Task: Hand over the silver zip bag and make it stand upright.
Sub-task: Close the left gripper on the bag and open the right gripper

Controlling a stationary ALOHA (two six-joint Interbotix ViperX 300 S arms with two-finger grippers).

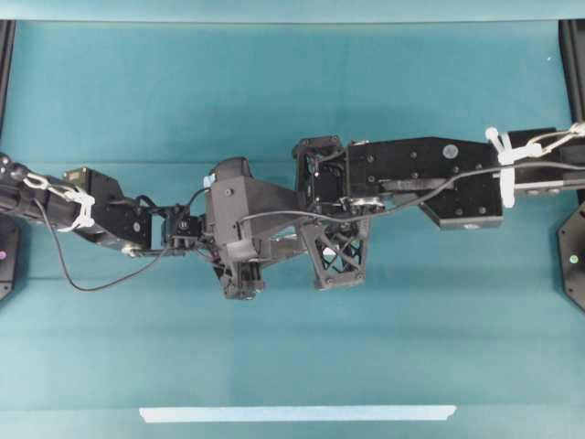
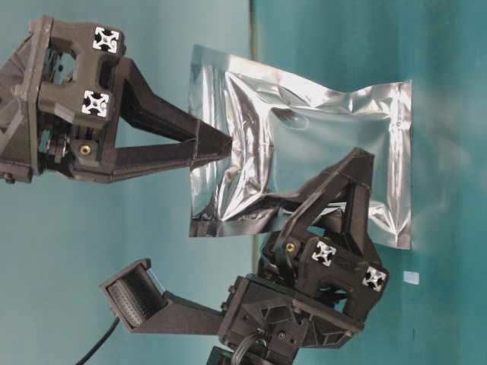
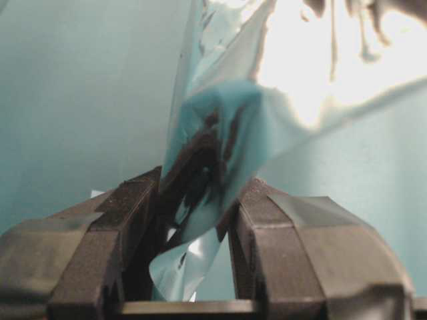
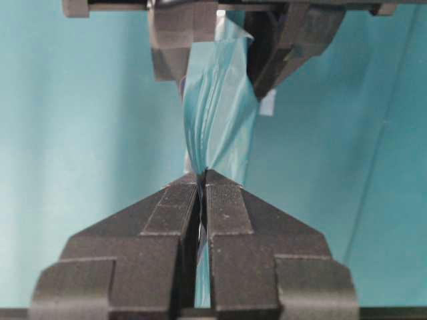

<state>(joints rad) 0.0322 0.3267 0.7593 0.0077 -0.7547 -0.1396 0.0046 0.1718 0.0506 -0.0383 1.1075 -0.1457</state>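
Midway through the handover — clamping the silver zip bag from two sides at the centre of the table-level view, aloft over the teal table. Pinching its edge with the right gripper, fingers pressed together on the foil at the middle of that wrist view; squeezing a crumpled fold with the left gripper, fingers a little apart with foil bunched between. Remaining, by the look of it — letting go on one side and setting it down upright.
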